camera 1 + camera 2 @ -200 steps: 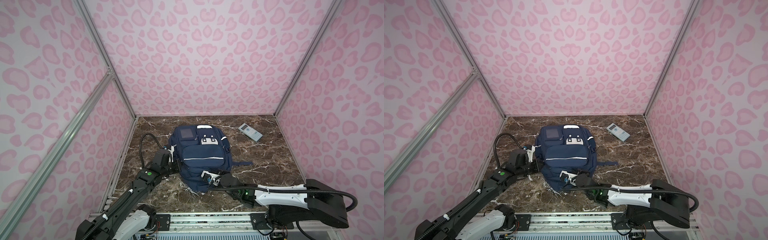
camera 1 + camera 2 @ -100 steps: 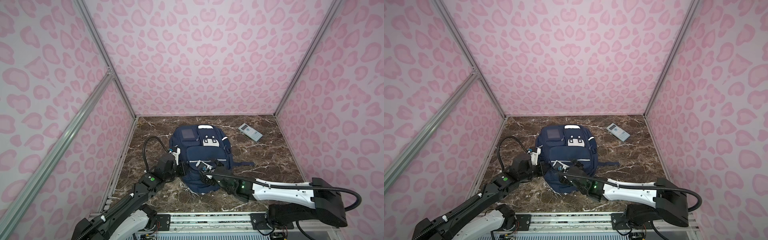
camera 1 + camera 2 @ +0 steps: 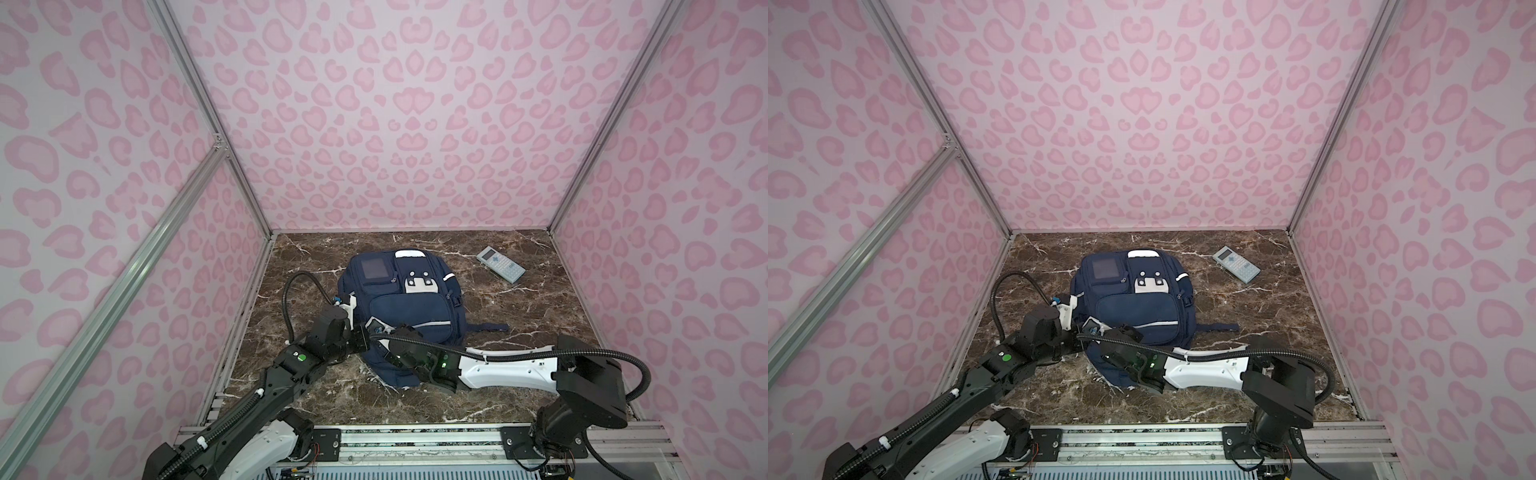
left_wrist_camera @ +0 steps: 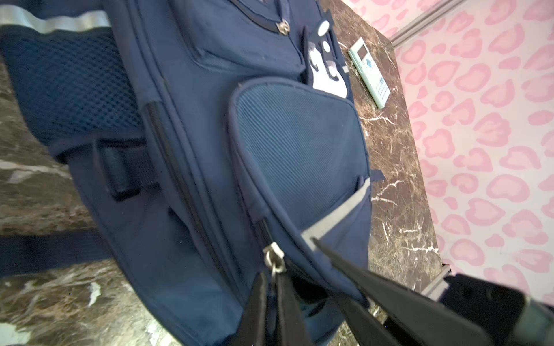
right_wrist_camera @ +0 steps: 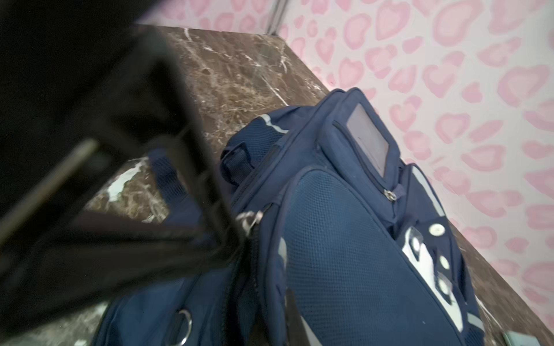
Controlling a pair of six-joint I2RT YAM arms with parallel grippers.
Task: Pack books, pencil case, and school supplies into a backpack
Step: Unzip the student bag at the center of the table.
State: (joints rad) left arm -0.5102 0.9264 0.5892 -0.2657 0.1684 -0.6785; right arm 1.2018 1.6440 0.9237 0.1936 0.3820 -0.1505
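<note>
Outside, calculator (image 3: 500, 264) near backpack (image 3: 409, 307), zipper pull (image 4: 274, 260) in left jaws.

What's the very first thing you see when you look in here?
The pink walls covered in heart-like blotches jump out first, all around the dark marble table. In its middle lies a navy backpack, with the left gripper shut on its zipper pull. A pale calculator lies alone near the far right corner.
</note>
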